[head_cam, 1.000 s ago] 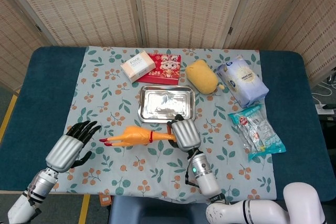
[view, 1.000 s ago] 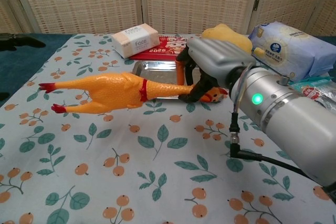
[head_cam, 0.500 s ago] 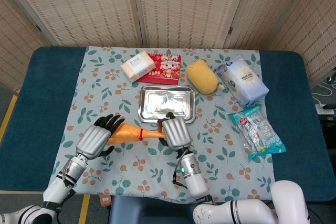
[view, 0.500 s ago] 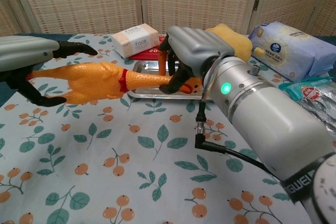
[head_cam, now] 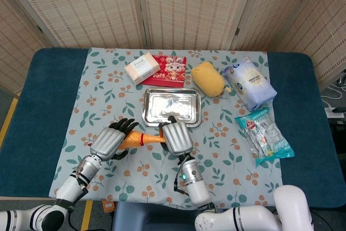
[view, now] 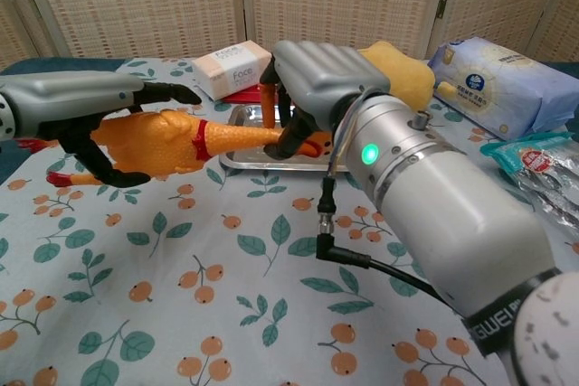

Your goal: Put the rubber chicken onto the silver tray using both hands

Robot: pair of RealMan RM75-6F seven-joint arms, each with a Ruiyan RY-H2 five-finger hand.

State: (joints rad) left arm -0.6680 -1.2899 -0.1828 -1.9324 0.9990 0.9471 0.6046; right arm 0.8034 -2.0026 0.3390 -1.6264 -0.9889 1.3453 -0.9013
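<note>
The right robot hand holds an orange rubber chicken (view: 167,144) above the floral-clothed desk (head_cam: 227,150), just in front of a shiny rectangular silver tray (head_cam: 172,106). The left robot hand (head_cam: 110,141) is open around its body; the right robot hand (head_cam: 176,138) grips its neck.

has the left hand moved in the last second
Yes. In the head view the left hand moved right, toward the silver tray, and now is open around the rubber chicken.
</note>
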